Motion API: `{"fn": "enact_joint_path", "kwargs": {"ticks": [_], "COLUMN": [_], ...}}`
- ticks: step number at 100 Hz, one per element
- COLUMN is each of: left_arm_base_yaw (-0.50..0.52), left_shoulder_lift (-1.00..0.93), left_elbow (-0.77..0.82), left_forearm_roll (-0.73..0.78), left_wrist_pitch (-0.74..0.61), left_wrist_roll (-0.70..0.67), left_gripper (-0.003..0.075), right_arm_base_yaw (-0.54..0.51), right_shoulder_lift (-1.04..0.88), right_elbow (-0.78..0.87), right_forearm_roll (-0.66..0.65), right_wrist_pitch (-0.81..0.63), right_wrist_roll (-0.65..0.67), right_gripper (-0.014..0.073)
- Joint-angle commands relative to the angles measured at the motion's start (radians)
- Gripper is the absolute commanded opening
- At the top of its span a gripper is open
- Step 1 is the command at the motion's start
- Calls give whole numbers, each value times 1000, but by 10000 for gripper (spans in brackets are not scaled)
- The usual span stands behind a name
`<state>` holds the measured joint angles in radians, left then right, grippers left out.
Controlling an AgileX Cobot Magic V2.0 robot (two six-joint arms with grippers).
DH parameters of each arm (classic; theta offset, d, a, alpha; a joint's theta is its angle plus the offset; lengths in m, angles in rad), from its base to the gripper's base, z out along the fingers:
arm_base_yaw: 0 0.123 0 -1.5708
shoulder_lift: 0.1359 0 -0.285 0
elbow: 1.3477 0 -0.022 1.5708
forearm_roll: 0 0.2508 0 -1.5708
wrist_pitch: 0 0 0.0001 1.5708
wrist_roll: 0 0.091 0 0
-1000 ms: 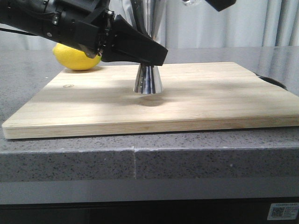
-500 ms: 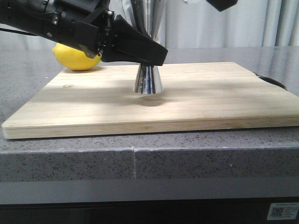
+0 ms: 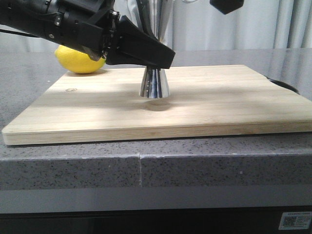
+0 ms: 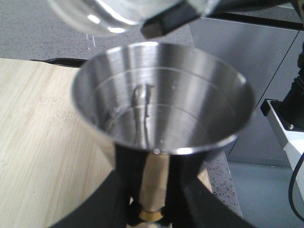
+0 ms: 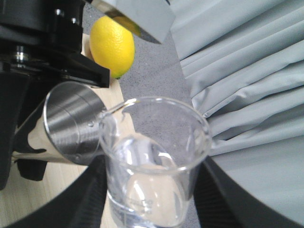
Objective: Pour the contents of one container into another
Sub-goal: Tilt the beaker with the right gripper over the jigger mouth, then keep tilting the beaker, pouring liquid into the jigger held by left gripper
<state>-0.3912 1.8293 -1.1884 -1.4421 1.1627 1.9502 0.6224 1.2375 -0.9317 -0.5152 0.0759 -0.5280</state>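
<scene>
Our left pincer (image 3: 155,57) is clamped on the steel jigger (image 3: 154,84) at its narrow waist, and the jigger stands upright near the middle of the wooden cutting board (image 3: 219,102) on the grey surface (image 3: 73,163). Our right pincer (image 5: 149,199) grips the glass beaker (image 5: 154,161), raised above the jigger's open cup, its pour lip at the cup's rim. A little clear liquid sits in the beaker's bottom. A lemon (image 3: 78,62) lies behind the board's far left corner.
</scene>
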Motion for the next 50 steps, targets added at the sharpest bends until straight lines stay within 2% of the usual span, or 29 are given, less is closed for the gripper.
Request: {"fn": "enact_joint_path", "kwargs": {"ticks": [1, 50], "left_arm_base_yaw": [-9, -9], "left_shoulder_lift": [-57, -57], "left_elbow": [-28, -28], "left_forearm_roll": [-76, -76], "left_wrist_pitch": [106, 106], "left_wrist_roll": [-10, -10], "left_gripper": [-19, -19], "right_arm_base_yaw": [-1, -1], "right_shoulder_lift": [-23, -23], "right_elbow": [-38, -38], "right_forearm_roll": [-20, -71], "right_wrist_pitch": [-71, -69], "right_wrist_roll": [-5, -5], "right_gripper": [163, 163]}}
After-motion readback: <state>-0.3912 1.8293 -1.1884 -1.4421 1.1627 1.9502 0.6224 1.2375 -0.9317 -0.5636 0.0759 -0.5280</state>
